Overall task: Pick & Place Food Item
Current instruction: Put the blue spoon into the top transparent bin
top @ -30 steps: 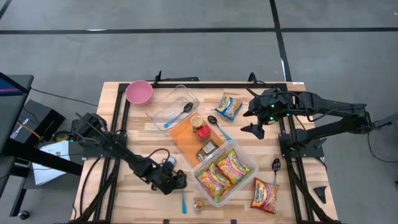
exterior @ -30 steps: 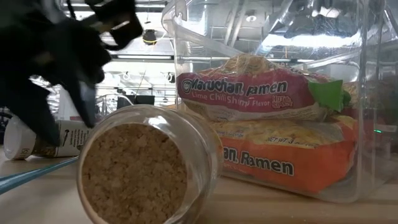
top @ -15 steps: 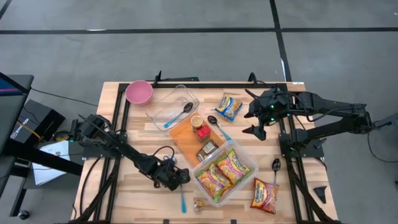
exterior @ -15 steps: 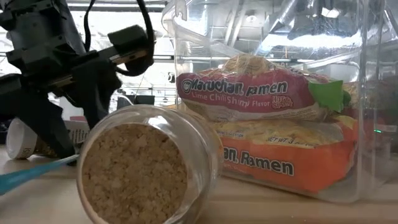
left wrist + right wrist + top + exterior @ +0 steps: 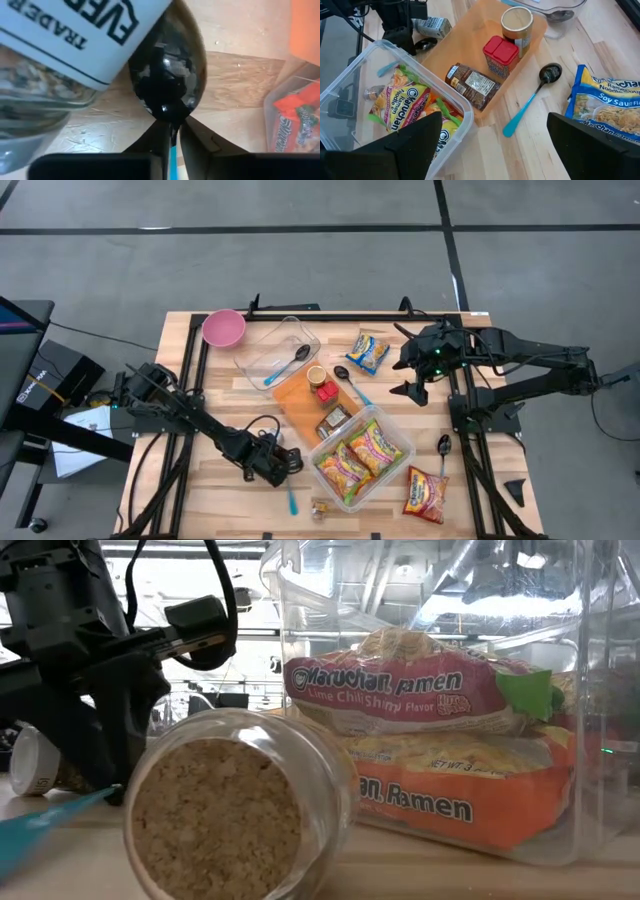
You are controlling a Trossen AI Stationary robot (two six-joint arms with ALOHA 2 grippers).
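My left gripper (image 5: pixel 284 464) is down at the table's near middle, shut on a spoon with a black bowl (image 5: pixel 167 85) and a blue handle (image 5: pixel 291 500). A labelled spice jar (image 5: pixel 75 45) lies on its side right against the spoon's bowl. To the right of this stands a clear tub (image 5: pixel 400 432) holding ramen packs (image 5: pixel 360 455). Over the table's far right, my right gripper (image 5: pixel 495 150) hangs open and high with nothing between its fingers. In the low view, a cork-lidded jar (image 5: pixel 220 820) lies on its side in front of the left gripper (image 5: pixel 105 755). My left gripper pinches the spoon's neck (image 5: pixel 173 131), where the black bowl meets the blue handle, between its two fingers. The fingers slant steeply down and run along the spoon, the bowl beyond their tips. The bowl lies on the wood; the handle (image 5: pixel 40 830) runs back toward the near edge.
An orange tray (image 5: pixel 292 392) with spice jars sits mid-table, with a spoon (image 5: pixel 352 383) beside it. At the back are a pink bowl (image 5: pixel 224 328) and a clear dish (image 5: pixel 262 360) holding a spoon. Loose ramen packs (image 5: pixel 368 350) (image 5: pixel 425 492) and another spoon (image 5: pixel 444 452) lie on the right.
My left gripper has gone down and a little toward the clear tub, rolling somewhat, and has shut on the spoon's neck. In the low view the blue handle's near end now looks wider than before. The right arm has kept still.
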